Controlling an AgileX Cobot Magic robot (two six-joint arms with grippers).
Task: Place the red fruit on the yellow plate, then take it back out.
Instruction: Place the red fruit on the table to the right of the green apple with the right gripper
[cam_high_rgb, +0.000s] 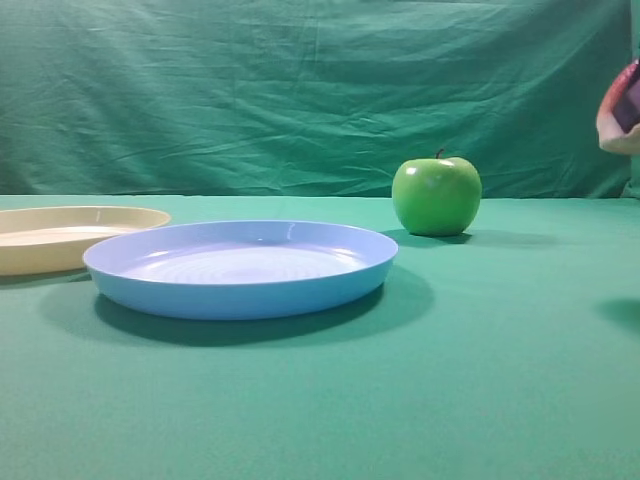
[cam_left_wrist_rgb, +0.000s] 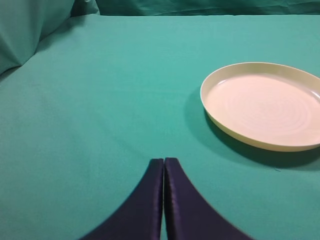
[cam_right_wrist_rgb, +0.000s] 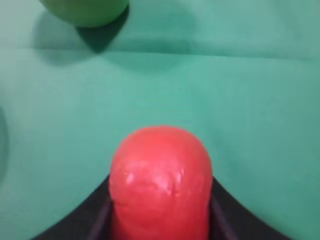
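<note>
The yellow plate (cam_high_rgb: 60, 238) sits far to the left on the green cloth (cam_high_rgb: 480, 380). Nothing is on it. In the left wrist view the plate is bare too. The left claw (cam_left_wrist_rgb: 164, 167) hangs over the cloth, near the plate but not touching it. Its two dark fingers (cam_left_wrist_rgb: 150, 200) are pressed together, and it holds nothing.

Next to the yellow plate, just to its right, is a blue plate (cam_high_rgb: 240, 270). Its rim covers a bit of the yellow one from this side. I cannot tell if they touch. The blue plate is bare as well.

Farther right and farther back stands a shiny green apple (cam_high_rgb: 436, 195). It is not part of the job.

At the far right edge, up in the air, is the red fruit (cam_high_rgb: 620, 120). Only a small part of it shows there. The right wrist view shows it well: the right claw (cam_right_wrist_rgb: 160, 200) is pinching the red fruit, with a dark finger on each side. The cloth is under it, and the green apple is up ahead.

So the job looks like it is just starting. The fruit is picked up, but it is well apart from the yellow plate. It has to cross over the blue plate, go down on the yellow plate, be let go, and then be lifted back out.
</note>
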